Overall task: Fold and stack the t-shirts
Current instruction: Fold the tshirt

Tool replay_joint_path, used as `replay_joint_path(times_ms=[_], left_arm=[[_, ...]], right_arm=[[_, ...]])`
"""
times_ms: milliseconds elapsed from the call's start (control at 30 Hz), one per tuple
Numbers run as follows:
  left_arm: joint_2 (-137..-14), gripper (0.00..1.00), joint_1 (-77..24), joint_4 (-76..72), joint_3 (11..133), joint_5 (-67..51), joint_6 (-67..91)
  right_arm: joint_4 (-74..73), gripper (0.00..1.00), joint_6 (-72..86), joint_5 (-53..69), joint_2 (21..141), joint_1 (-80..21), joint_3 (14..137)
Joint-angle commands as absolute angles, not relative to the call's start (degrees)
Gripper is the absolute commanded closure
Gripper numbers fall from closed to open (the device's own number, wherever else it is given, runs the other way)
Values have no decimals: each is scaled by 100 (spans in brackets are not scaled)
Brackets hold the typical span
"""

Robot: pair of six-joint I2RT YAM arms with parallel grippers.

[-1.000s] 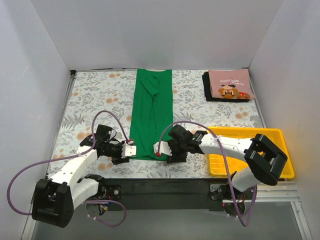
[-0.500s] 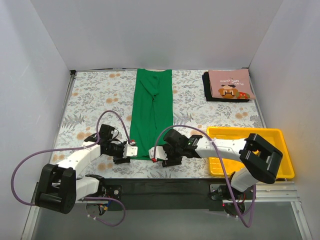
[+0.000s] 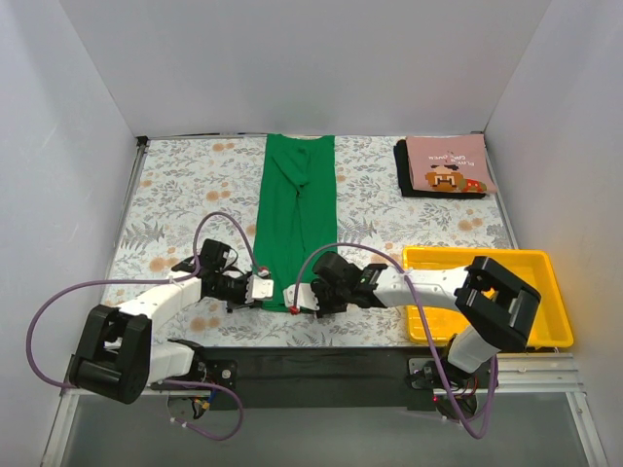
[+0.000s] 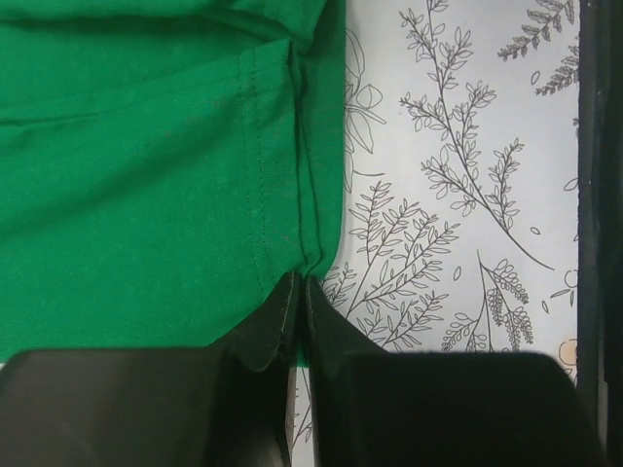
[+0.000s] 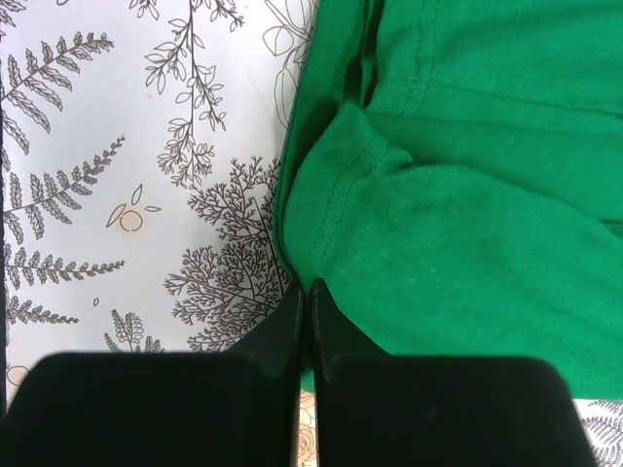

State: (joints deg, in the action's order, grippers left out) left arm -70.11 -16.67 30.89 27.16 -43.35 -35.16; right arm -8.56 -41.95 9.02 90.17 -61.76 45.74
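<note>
Two near corners of the green t-shirt (image 3: 297, 219) matter most now. The shirt lies long and narrow down the middle of the table (image 3: 180, 195). Our left end effector (image 4: 297, 285) is clenched on its near left hem corner, and our right end effector (image 5: 305, 289) on the near right one. Each bite looks tiny, right at the edge. If we lift fast, a corner may slip out. If one arm pulls harder, the fold may go crooked. The pink t-shirt (image 3: 446, 165) sits on the black t-shirt (image 3: 402, 167), well apart.
</note>
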Motion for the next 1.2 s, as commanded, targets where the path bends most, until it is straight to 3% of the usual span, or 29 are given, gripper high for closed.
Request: replay_joint_path(times_ms=[0,233,400,733,1167], left_arm=[[-7058,100,-1784,3067,2829,-4166,-3138],[-5891,100,-2829,3866,3058,-4368,-2717],[-5756,100,-2796,3841,3497,-4378,-1908],[-6863,100,-2084,2780,4516,-4684,-1793],[-9667,100,-1038,2004,6643,-4931,-2030]], right_arm=[[-1397,99,-4078,721,9273,-6179,4613],[-1872,99,-4140,1001,8448,-6591,4720],[-1951,99,-4209,1011,7832,-6496,4860],[-1934,99,-5176,1397,8384,-5116,5984],[-1820,99,-6284,1977,10518,-3798,8208]])
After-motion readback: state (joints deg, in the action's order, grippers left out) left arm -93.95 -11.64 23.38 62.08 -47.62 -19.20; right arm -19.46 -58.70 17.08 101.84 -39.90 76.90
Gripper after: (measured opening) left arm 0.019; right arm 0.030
